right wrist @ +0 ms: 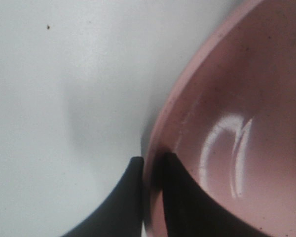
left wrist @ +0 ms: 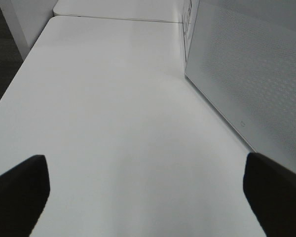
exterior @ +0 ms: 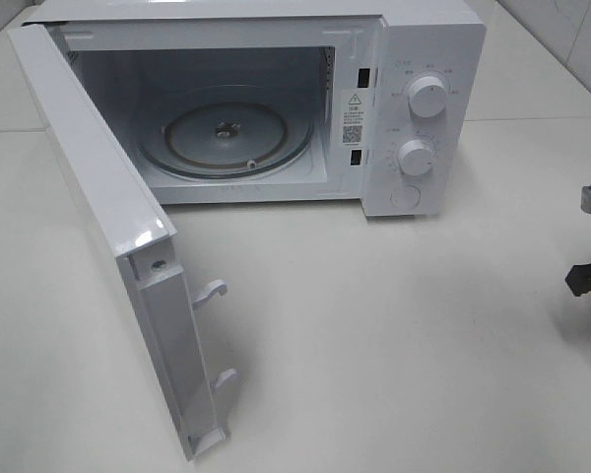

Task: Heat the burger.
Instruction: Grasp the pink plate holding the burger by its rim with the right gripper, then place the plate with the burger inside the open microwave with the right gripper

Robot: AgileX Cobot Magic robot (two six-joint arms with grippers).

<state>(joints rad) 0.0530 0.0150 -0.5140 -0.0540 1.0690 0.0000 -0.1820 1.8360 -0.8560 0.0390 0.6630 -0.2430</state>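
Observation:
The burger is out of view in all three views. In the right wrist view my right gripper (right wrist: 152,160) is shut on the rim of a pink round plate (right wrist: 237,128), one finger inside the rim and one outside. The plate rests on the white table. Only a dark part of the right arm (exterior: 589,279) shows at the right edge of the exterior view. My left gripper (left wrist: 148,197) stands wide open above bare table beside the microwave's open door, with nothing between its fingers.
A white microwave (exterior: 424,59) stands at the back of the table with its door (exterior: 108,227) swung wide open toward the front left. A glass turntable (exterior: 227,138) lies in the cavity. Two knobs (exterior: 428,97) sit on its right panel.

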